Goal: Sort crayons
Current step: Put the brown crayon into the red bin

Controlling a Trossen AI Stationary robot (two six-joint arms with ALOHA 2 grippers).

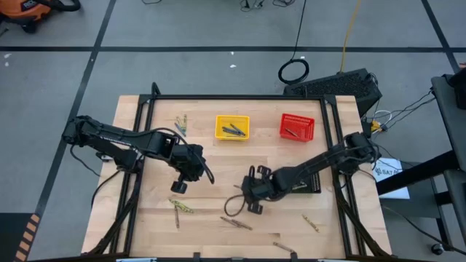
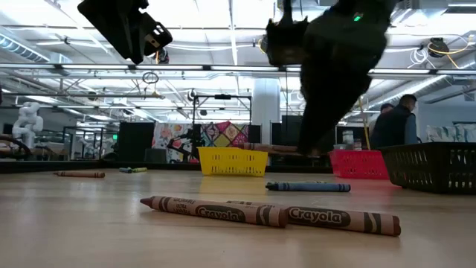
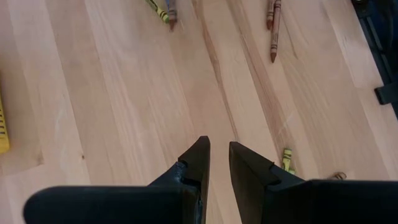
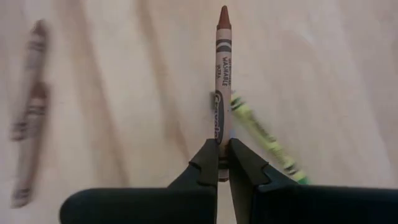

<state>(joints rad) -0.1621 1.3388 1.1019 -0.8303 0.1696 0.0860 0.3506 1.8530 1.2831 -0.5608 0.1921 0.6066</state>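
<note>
My right gripper [image 4: 222,163] is shut on a brown-red crayon [image 4: 221,81], above the table's middle in the high view [image 1: 250,198]. My left gripper [image 3: 219,155] hangs empty above bare wood at centre left [image 1: 180,183], its fingers a narrow gap apart. Loose crayons lie flat on the table: a yellow-olive one [image 4: 264,138] under the held crayon, two brown ones [image 4: 28,143] beside it, and others near the front edge [image 1: 235,223]. The yellow basket [image 1: 232,127] and the red basket [image 1: 296,126] stand at the far side with crayons inside. My right gripper pinches the brown-red crayon's blunt rear end [image 4: 219,140] between its two fingers. The crayon lies along the fingers and sticks out forward past their tips, its point leading. It is lifted clear of the table.
A black mesh basket [image 2: 439,165] stands at the right, under my right arm [image 1: 309,182]. A blue crayon [image 2: 309,187] and two brown crayons [image 2: 216,211] lie toward the front. More crayons lie at the far left [image 1: 180,125] and front right [image 1: 310,223]. A person [image 2: 398,123] stands beyond the table.
</note>
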